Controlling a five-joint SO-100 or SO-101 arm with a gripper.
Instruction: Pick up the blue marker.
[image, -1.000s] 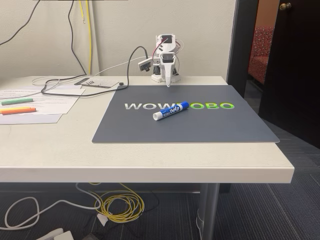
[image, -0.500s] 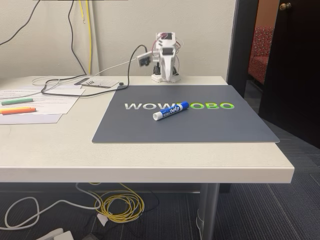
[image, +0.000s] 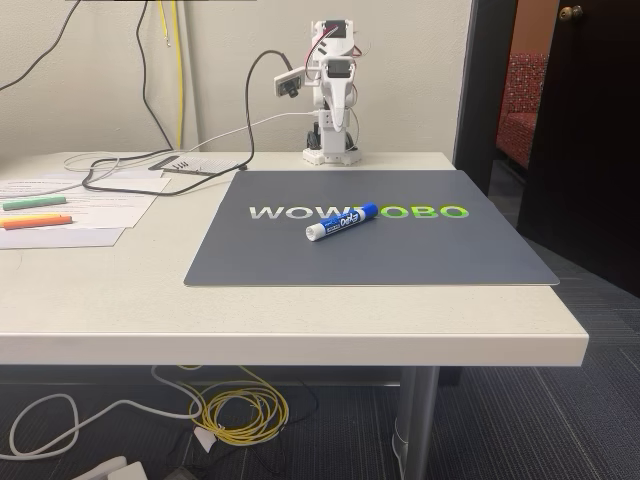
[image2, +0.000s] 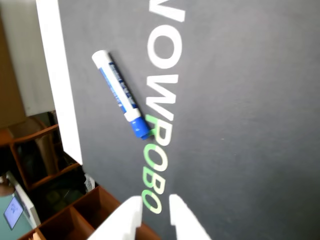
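The blue marker (image: 342, 222) lies on the dark grey mat (image: 400, 255) near the middle, across the "WOWROBO" lettering, its blue cap toward the far right in the fixed view. My gripper (image: 337, 120) hangs raised at the back of the table, close to the arm's base and well behind the marker. In the wrist view the blue marker (image2: 121, 94) sits at the upper left on the mat (image2: 240, 125). The gripper (image2: 153, 206) comes in from the bottom edge, its two white fingertips slightly apart with nothing between them.
A green highlighter (image: 33, 203) and an orange highlighter (image: 35, 221) rest on papers (image: 90, 200) at the left of the table. Black cables (image: 150, 172) run along the back left. The table's right edge (image: 560, 310) drops off beside the mat.
The arm has lifted: the gripper pointed down at the mat's back edge a second ago and now stands higher, near the base. The marker has not moved.
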